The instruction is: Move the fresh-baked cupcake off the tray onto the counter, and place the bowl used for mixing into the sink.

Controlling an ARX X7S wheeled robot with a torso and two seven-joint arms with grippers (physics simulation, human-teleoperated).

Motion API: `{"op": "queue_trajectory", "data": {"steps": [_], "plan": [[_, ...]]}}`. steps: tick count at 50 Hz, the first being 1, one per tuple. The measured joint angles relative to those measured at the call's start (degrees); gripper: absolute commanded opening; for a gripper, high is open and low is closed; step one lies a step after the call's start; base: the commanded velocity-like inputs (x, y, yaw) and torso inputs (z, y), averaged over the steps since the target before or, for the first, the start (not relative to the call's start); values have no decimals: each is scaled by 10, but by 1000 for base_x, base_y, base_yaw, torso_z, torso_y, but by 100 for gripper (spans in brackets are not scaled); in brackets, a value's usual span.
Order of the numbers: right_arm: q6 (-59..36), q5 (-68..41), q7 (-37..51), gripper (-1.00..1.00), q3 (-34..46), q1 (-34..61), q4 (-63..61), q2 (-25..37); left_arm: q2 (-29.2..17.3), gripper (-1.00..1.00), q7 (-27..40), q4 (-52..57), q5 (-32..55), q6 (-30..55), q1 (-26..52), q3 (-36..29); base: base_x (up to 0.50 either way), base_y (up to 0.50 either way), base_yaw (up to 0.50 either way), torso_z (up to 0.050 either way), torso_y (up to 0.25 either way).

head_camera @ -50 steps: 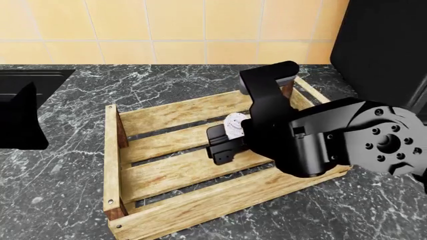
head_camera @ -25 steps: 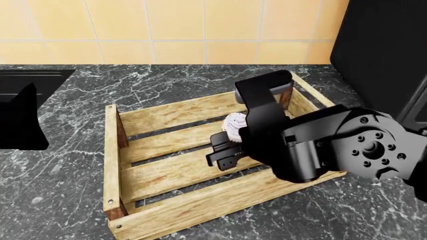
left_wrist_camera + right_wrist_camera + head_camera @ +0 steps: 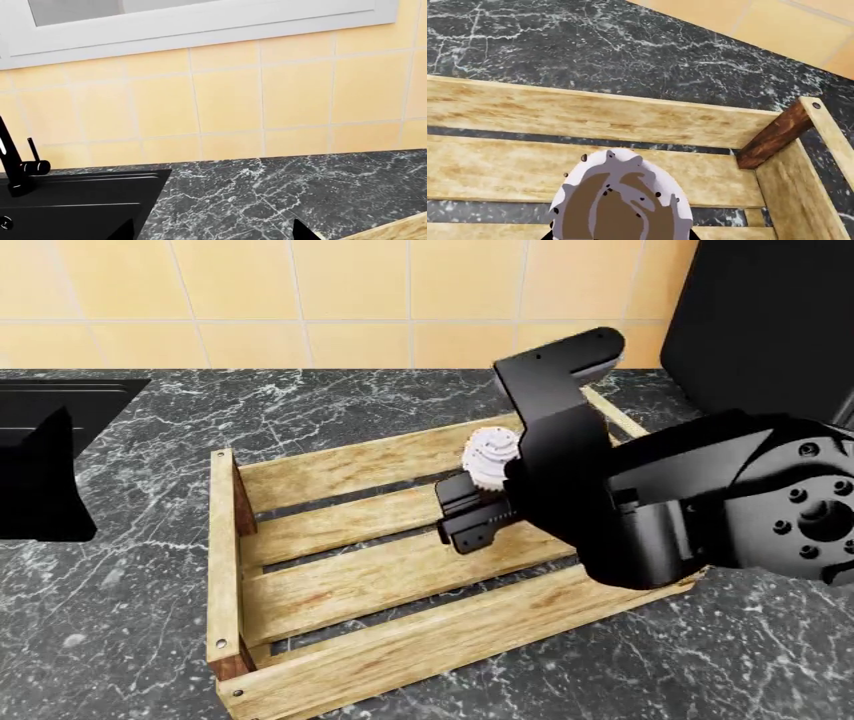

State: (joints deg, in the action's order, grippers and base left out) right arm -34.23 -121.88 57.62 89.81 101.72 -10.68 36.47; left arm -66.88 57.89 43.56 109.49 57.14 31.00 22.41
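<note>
The cupcake point(image 3: 489, 454), brown with whitish swirls, sits between the fingers of my right gripper point(image 3: 481, 485), which is shut on it and holds it above the slats of the tray point(image 3: 334, 590). In the right wrist view the cupcake point(image 3: 620, 200) fills the lower middle, with the tray's far wall point(image 3: 594, 115) and corner post behind it. The left wrist view has my left gripper point(image 3: 213, 236) open over the counter point(image 3: 267, 190), beside the sink point(image 3: 73, 205). The bowl is out of view.
A black faucet point(image 3: 13, 160) stands at the sink's back edge. A tall black appliance point(image 3: 761, 330) rises at the back right, close to the tray. A dark part of my left arm point(image 3: 40, 480) hangs at the left, near the sink corner point(image 3: 67, 390). A yellow tiled wall backs the counter point(image 3: 120, 600).
My right gripper dipped onto the cupcake, then rose and shifted right and back with the cupcake in it, lifting it off the tray's slats. The tray stayed put.
</note>
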Motion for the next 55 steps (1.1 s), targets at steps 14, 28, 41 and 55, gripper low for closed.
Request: {"op": "queue_trajectory", "data": {"steps": [14,28,41,55], "plan": [[-47,-89,59,-100,-33,110,-57,48,0,100,0,0,-1,0,-3,4,0,0,0,0,1],[-93,-246,156,-100,-49,232,-111,93,-1,100,1,0,0,-2,-4,4,0,0,0,0,0],[-122,-351,222,-100,-74,288,-168,172,-1,100,2,1,4,-4,-6,7,0,0,0,0,0],[-146,-422,262,-100,-110,302,-235,274,2,100,0,0,2,-1,-13,16,0,0,0,0,0]]}}
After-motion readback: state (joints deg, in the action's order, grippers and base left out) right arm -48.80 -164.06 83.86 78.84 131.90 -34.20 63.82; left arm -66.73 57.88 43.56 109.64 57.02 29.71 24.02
